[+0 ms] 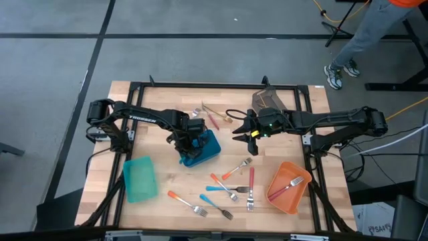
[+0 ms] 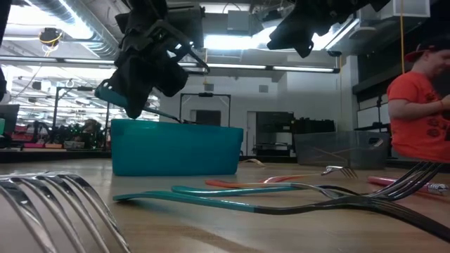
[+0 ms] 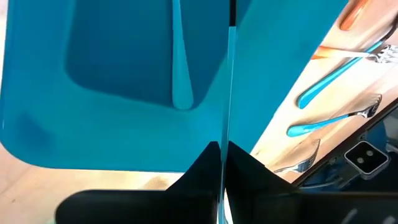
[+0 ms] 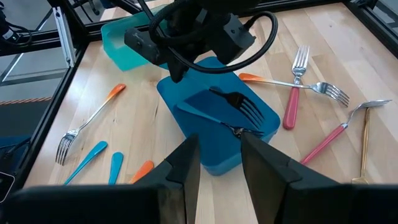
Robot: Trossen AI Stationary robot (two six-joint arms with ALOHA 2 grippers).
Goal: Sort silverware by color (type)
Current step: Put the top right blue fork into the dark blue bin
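- Wooden bench (image 1: 167,177) in an open lab; blue bin (image 1: 202,148) is the landmark.
- Blue-handled fork (image 4: 231,107) hangs over the blue bin, clamped in the left pincer (image 1: 189,138), jaws closed thin on its handle.
- Fork's long axis runs roughly level, slightly tilted; tines point toward the right arm, away from the left.
- Step as I read it: drop it in. Lower first, release while centred between the walls so it doesn't bounce out.
- Right pincer (image 1: 251,136) waits beside the bin, jaws part open, empty.
- Loose silverware (image 1: 231,189) lies past the bin, towards the orange bin (image 1: 289,192).
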